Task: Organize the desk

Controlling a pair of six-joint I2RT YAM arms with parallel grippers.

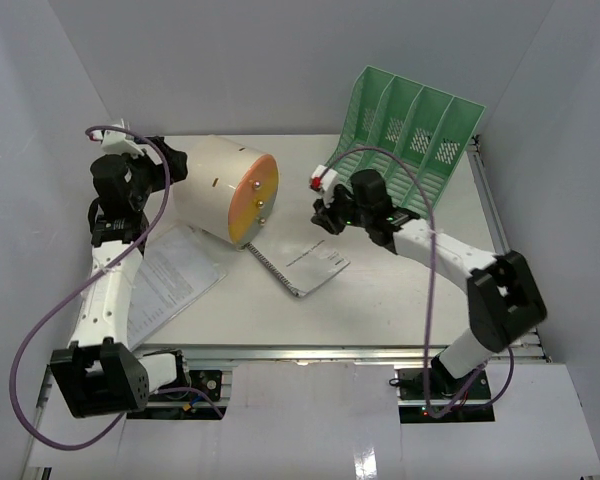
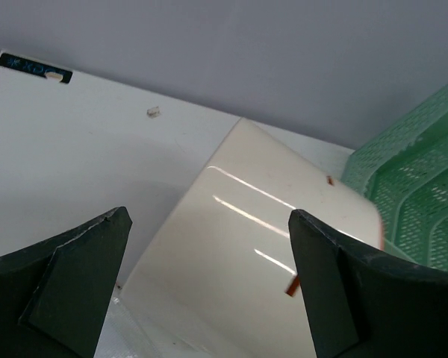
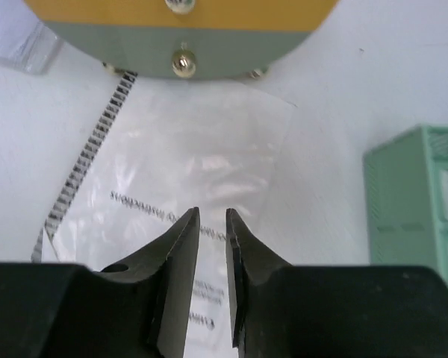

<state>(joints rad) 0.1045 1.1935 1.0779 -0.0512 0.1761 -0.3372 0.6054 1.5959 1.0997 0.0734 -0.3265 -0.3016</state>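
Note:
The desk (image 1: 380,300) is a white tabletop with a metal rail along its front. My right gripper (image 1: 320,215) hovers over a spiral notebook with a clear cover (image 1: 305,265). In the right wrist view its jaws (image 3: 212,212) stand a narrow gap apart with nothing between them, above the notebook (image 3: 179,156). My left gripper (image 1: 170,165) is at the back left, wide open, by the rear of a cream cylindrical drawer box (image 1: 225,190). In the left wrist view the fingers (image 2: 209,276) frame the box (image 2: 261,246) without touching it.
A mint-green file rack (image 1: 410,130) leans at the back right, and its corner shows in the right wrist view (image 3: 414,194). Printed sheets in a clear sleeve (image 1: 175,275) lie at the front left. The box's orange face with knobs (image 3: 182,63) faces my right gripper. White walls enclose the desk.

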